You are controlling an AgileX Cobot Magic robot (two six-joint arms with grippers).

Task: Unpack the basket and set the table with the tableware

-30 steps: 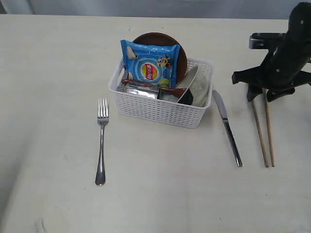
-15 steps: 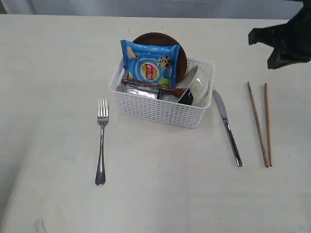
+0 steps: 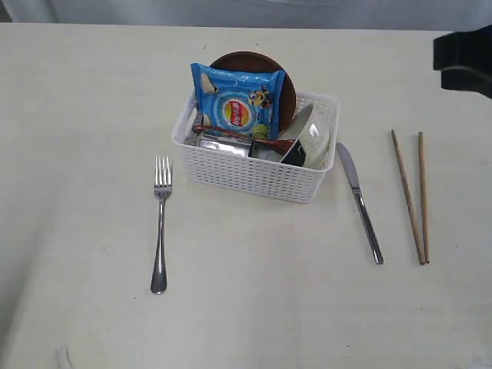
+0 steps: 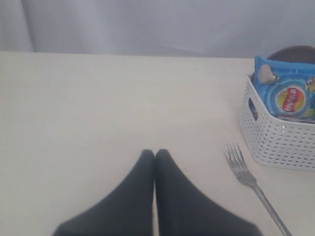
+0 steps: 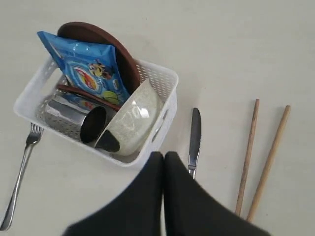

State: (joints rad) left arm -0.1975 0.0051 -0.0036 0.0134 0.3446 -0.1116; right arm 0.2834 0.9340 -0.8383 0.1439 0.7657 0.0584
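Observation:
The white lattice basket (image 3: pixel 254 178) stands mid-table holding the brown plate (image 3: pixel 250 60), a blue snack bag (image 3: pixel 238 104), the steel mug (image 5: pixel 78 118), the tilted cream bowl (image 5: pixel 133 120) and the reddish-brown spoon (image 5: pixel 86 95). A fork (image 3: pixel 160 223) lies left of the basket, a knife (image 3: pixel 359 201) right of it, and two chopsticks (image 3: pixel 415 196) farther right. My right gripper (image 5: pixel 164 156) is shut and empty, high up at the far right, well right of the knife and the basket; only a dark part of its arm (image 3: pixel 463 58) shows in the exterior view. My left gripper (image 4: pixel 155 153) is shut and empty over bare table, left of the fork (image 4: pixel 246 177).
The pale beige table (image 3: pixel 92 115) stretches wide to the left and in front of the basket. A grey backdrop (image 4: pixel 147 24) runs behind the table's far edge.
My right arm has risen and drawn back to the upper right, away from the chopsticks, which now lie bare on the table. Nothing else moved.

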